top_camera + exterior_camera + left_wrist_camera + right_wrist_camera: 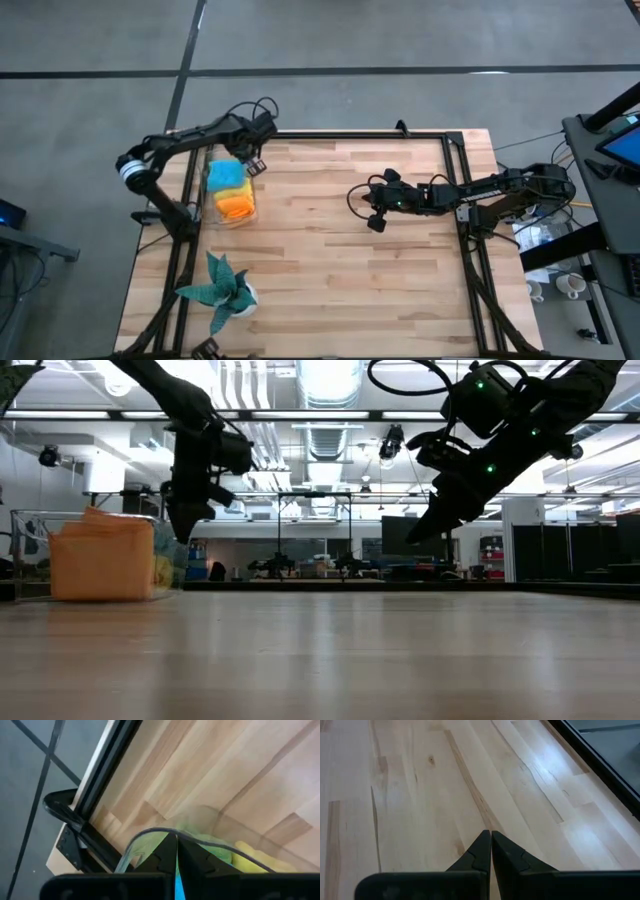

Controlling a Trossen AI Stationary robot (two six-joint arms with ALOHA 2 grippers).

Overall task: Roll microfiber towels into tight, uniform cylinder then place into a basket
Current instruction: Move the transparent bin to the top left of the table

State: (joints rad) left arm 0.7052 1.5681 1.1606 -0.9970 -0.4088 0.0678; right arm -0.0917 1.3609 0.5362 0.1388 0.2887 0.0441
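The clear basket (208,200) stands at the table's left side. It holds a blue towel (226,175) and an orange towel (237,206). The left wrist view also shows a green towel (210,842) and a yellow one (252,862) inside its rim (150,832). My left gripper (253,166) hangs shut at the basket's far right corner, with the basket's thin rim between its fingers (176,855). My right gripper (376,218) is shut over bare wood at the table's middle (491,852). Both grippers hang above the tabletop in the low view, left (185,528) and right (418,532).
A dark teal spiky plant in a white pot (222,290) stands near the front left. A black metal frame (350,137) runs along the table's far edge and sides. Bare wood lies between the basket and my right gripper.
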